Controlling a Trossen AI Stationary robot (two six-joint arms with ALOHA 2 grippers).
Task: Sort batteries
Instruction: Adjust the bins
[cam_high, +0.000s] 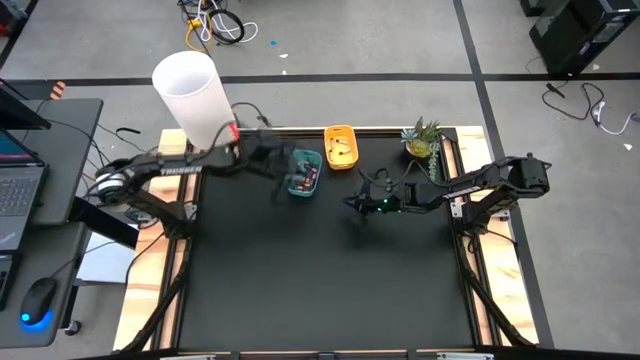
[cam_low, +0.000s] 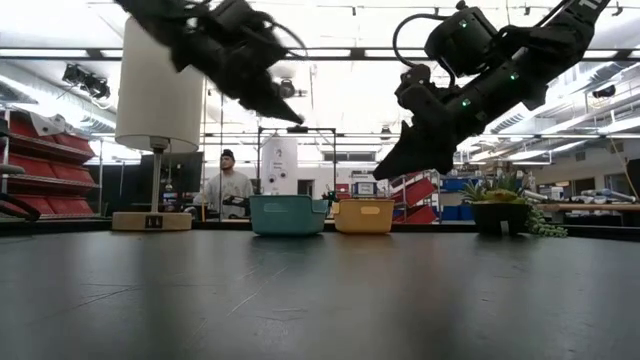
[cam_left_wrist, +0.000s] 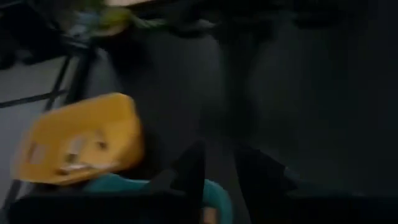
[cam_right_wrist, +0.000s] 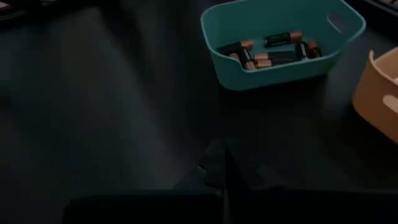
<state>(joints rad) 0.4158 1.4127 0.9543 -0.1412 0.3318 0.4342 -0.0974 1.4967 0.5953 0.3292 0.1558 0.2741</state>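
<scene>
**Operator:** What is the step in hand, and how should it be done well?

**Technician:** Judged from the layout, the left claw is at the teal bin, just left of centre in the high view. The view is blurred, so whether its fingers are released or grasping cannot be told. Before any release, the claw should be well inside the bin's rim, so that a round cell cannot roll off across the worktop. Then lift straight up, clear of the rim.

**Operator:** And the right arm?

**Technician:** The right claw hangs above the worktop right of centre in the high view, clenched, with nothing visible between its fingers. It should stay away from the bins while the left arm works there; the two arms are near each other.

**Operator:** Where are the batteries, and how many?

**Technician:** In the right wrist view, upper right of the frame, the batteries lie in the teal bin: black cells with copper ends, roughly seven or eight, overlapping, so the count is uncertain. The yellow bin, just right of the teal one, holds a few small pale items; their number cannot be told. No loose cell shows on the worktop.

**Operator:** Other counts?

**Technician:** Two bins, two arms, one potted plant, one white cylinder.
</scene>
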